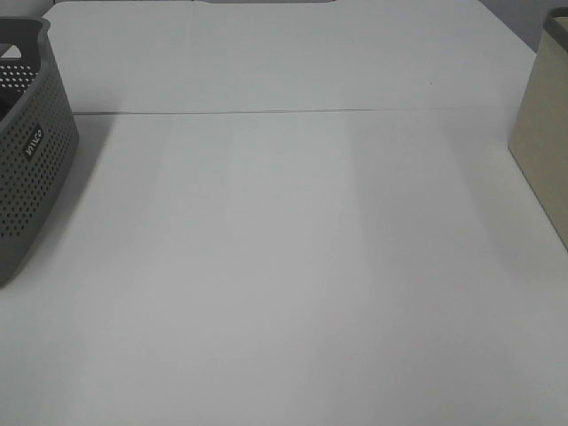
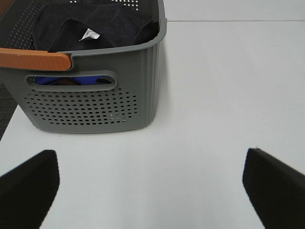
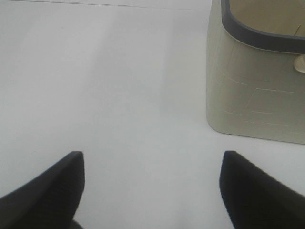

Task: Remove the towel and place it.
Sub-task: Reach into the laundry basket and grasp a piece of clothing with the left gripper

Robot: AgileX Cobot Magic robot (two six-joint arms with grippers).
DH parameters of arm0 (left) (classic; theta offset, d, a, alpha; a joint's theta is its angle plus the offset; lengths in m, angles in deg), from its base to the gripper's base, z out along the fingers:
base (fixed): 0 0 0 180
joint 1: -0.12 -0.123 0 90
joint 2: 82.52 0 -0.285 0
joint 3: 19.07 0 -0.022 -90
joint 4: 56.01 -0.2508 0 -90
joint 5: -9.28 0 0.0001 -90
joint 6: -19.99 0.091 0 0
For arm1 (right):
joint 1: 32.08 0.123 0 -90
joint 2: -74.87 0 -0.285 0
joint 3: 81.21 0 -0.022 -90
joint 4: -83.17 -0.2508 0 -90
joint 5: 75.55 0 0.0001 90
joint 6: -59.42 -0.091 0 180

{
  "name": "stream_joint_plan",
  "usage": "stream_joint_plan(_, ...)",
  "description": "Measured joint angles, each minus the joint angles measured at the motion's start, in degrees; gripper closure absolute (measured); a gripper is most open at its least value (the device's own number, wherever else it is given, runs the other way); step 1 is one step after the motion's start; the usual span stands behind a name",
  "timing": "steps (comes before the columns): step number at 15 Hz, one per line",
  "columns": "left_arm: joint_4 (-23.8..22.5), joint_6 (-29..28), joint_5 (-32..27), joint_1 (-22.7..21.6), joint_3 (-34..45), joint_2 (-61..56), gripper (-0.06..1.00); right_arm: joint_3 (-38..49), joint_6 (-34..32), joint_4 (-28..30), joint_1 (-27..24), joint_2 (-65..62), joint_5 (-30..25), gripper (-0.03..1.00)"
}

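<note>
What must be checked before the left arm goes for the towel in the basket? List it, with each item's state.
1. Sight of the towel: ok, it lies bunched inside the grey basket.
2. State of the left pincer: ok, open wide and empty, short of the basket.
3. State of the right pincer: ok, open and empty, over the table near the beige bin.
4. Way to the basket: ok, only bare table shows between it and the left pincer.
5. Whether the towel is free to lift: cannot tell; an orange strip sits on the near rim and a blue thing shows through the handle slot.
</note>
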Motion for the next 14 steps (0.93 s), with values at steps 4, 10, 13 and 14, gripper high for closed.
stream_joint_plan(4, 0.0, 0.0, 0.0, 0.0, 0.0, 0.0, -0.05, 0.0, 0.0, 0.0, 0.0, 0.0, 0.0, 0.21)
stream_joint_plan(10, 0.0, 0.0, 0.0, 0.0, 0.0, 0.0, -0.05, 0.0, 0.0, 0.0, 0.0, 0.0, 0.0, 0.21)
stream_joint_plan(13, 0.0, 0.0, 0.0, 0.0, 0.0, 0.0, -0.05, 0.0, 0.0, 0.0, 0.0, 0.0, 0.0, 0.21)
stream_joint_plan(14, 0.0, 0.0, 0.0, 0.0, 0.0, 0.0, -0.05, 0.0, 0.0, 0.0, 0.0, 0.0, 0.0, 0.21)
